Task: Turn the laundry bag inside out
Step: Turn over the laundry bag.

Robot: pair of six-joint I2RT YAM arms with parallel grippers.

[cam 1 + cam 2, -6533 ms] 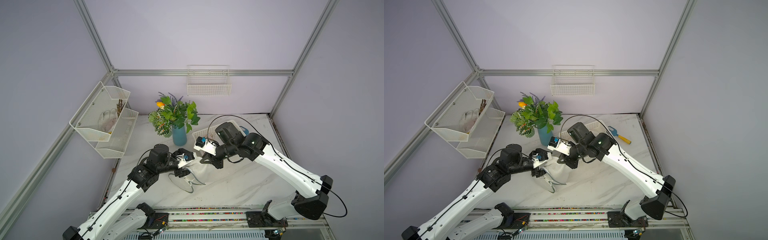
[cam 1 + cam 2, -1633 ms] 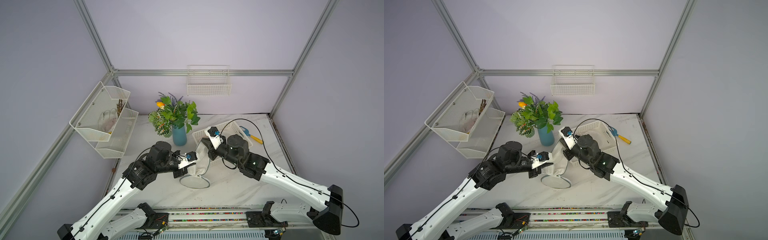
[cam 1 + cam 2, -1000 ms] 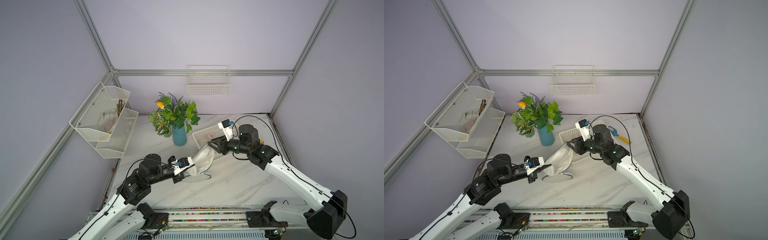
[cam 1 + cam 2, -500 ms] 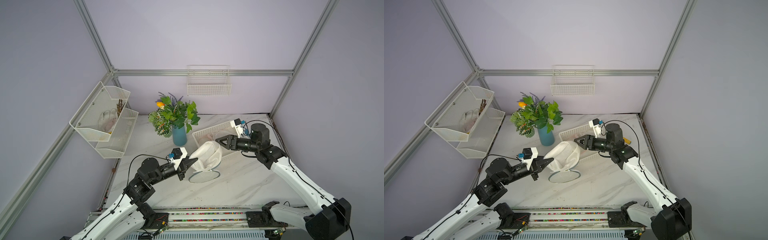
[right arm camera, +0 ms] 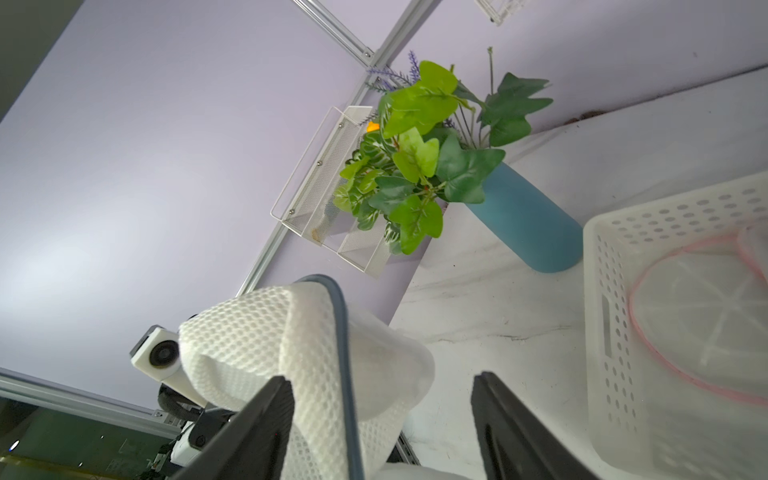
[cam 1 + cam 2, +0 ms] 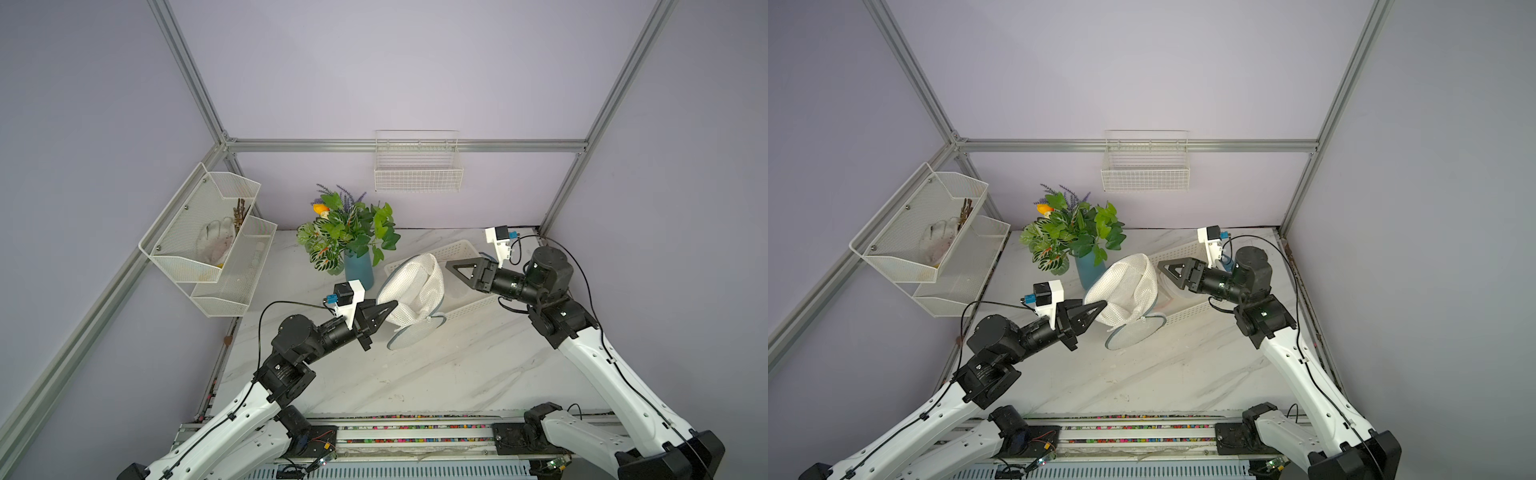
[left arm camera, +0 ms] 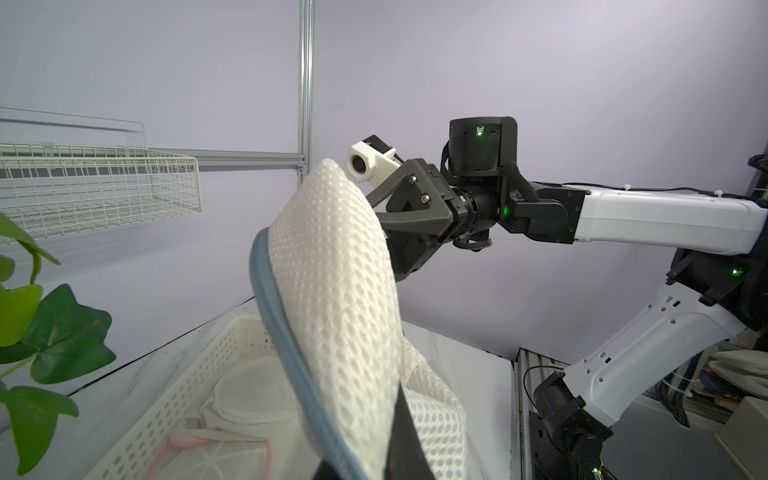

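Marble tabletop (image 6: 436,374), lilac walls (image 6: 395,75); left tool (image 6: 392,306) clamped on laundry bag (image 6: 413,286), right tool (image 6: 449,263) apart.

- In both top views: mounted high over the front edge, aimed down toward the back wall, far enough to hold the whole white marbled table (image 6: 415,374); nearly identical, slightly offset sideways.
- Left wrist: pressed close to the white mesh laundry bag (image 7: 332,291), facing the white-and-black right arm (image 7: 665,216).
- Right wrist: equally close, tilted, facing the blue vase of green leaves (image 5: 528,224); bag and white perforated plastic basket (image 5: 615,291) shared with the left wrist.
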